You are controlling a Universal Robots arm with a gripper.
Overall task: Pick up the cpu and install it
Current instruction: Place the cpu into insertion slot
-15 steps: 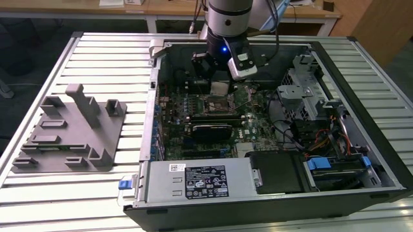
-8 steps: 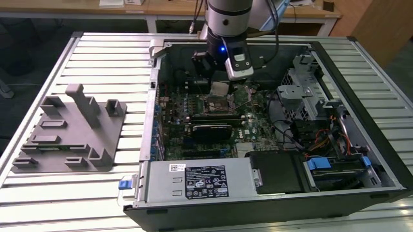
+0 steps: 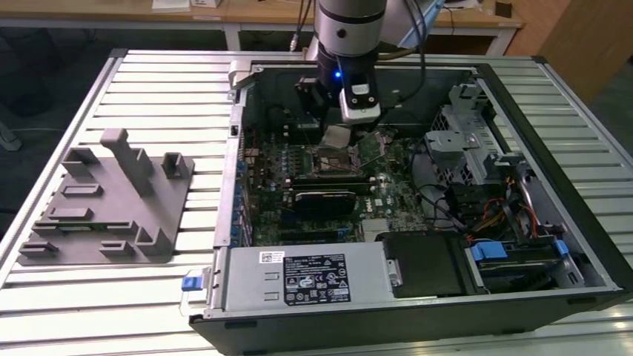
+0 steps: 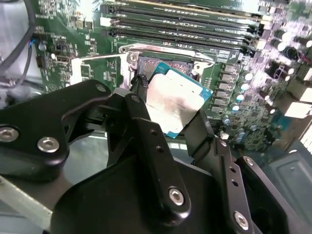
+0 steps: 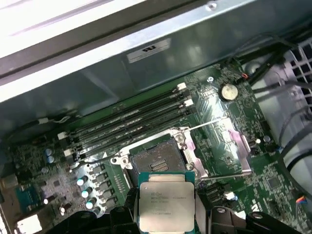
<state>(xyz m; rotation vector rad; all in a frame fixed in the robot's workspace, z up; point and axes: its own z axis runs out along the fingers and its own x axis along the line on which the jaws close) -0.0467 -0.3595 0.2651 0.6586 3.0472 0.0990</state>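
The pick-up is done and seating remains: the gripper (image 4: pixel 170 111), jaws closed on opposite edges of the cpu (image 5: pixel 165 205), holds it in the air just above the open socket (image 5: pixel 156 158) in the middle of the board (image 5: pixel 214 117).

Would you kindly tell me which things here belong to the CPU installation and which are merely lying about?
In the job:
cpu, held in the gripper
open socket

Lying about:
grey fixture
labelled metal box
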